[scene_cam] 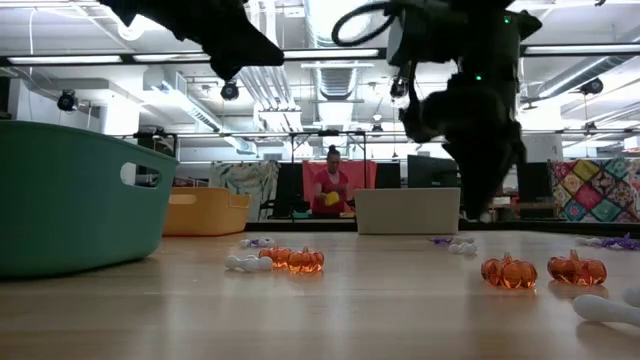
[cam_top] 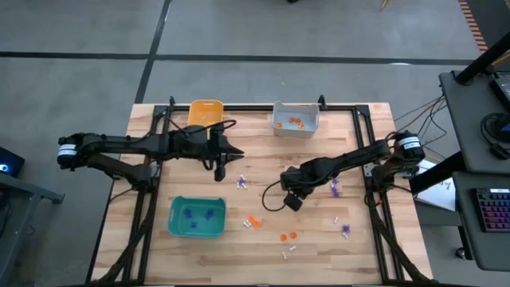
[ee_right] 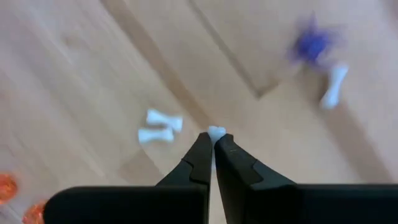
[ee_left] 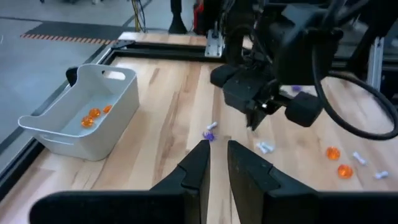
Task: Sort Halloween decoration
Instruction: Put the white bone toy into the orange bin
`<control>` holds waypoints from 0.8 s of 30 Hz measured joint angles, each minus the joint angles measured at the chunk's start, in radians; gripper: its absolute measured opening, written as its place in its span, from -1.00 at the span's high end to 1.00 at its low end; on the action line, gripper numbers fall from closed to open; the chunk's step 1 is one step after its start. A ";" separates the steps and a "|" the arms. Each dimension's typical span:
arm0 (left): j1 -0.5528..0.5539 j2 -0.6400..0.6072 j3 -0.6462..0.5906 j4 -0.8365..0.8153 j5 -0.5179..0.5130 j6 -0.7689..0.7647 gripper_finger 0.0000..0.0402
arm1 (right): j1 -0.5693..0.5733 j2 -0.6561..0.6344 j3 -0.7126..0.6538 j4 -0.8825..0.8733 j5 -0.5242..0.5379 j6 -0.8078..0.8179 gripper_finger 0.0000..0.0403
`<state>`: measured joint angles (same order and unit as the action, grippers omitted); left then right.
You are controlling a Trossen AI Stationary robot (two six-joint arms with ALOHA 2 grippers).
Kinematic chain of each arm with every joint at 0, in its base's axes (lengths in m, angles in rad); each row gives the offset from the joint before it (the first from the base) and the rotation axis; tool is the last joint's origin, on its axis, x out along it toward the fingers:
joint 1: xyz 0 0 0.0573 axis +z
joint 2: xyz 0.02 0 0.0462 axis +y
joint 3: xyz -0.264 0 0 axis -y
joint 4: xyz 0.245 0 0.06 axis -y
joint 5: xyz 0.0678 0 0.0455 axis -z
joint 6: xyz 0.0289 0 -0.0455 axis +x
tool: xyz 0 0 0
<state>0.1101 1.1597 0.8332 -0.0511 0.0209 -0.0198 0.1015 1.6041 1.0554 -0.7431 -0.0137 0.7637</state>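
Tiny trinkets lie scattered on the wooden table: orange pumpkins [cam_top: 253, 222] [scene_cam: 508, 271], white bone-shaped pieces [ee_right: 158, 127] and purple spiky ones [ee_right: 311, 43]. My right gripper [cam_top: 290, 194] [ee_right: 214, 140] hangs over the middle of the table, pointing steeply down, shut on a small white trinket [ee_right: 216, 131]. My left gripper [cam_top: 225, 166] [ee_left: 217, 148] hovers left of it, above the table, its fingers a narrow gap apart with nothing between them. The teal bin [cam_top: 197, 217] holds purple pieces. The grey bin [cam_top: 296, 119] holds orange ones. My right gripper pinches the white trinket between its two fingertips, and only one end [ee_right: 216, 130] shows past them. The fingers come from above, pointing steeply down. The trinket is lifted clear of the table.
An orange-yellow bin [cam_top: 205, 112] stands at the far edge, left of the grey bin. A black frame [cam_top: 239, 105] runs around the table. Loose trinkets lie mostly near and right of the centre. A person [scene_cam: 331, 185] sits far behind the table.
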 joint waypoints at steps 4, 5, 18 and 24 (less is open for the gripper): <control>-0.003 -0.071 -0.072 0.126 0.024 -0.023 0.81 | -0.050 -0.047 0.000 0.129 0.051 -0.127 0.96; -0.003 -0.093 -0.090 0.153 0.025 -0.027 0.81 | -0.067 -0.051 0.000 0.186 0.052 -0.166 0.96; -0.004 -0.311 -0.264 0.465 0.019 -0.046 0.81 | -0.292 0.010 0.002 1.085 -0.082 -0.626 0.96; -0.003 -0.372 -0.290 0.501 -0.029 -0.018 0.81 | -0.371 0.102 0.005 1.346 -0.097 -0.672 0.96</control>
<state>0.1074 0.7880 0.5435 0.4501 -0.0084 -0.0378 -0.2696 1.7066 1.0607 0.6034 -0.1108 0.0915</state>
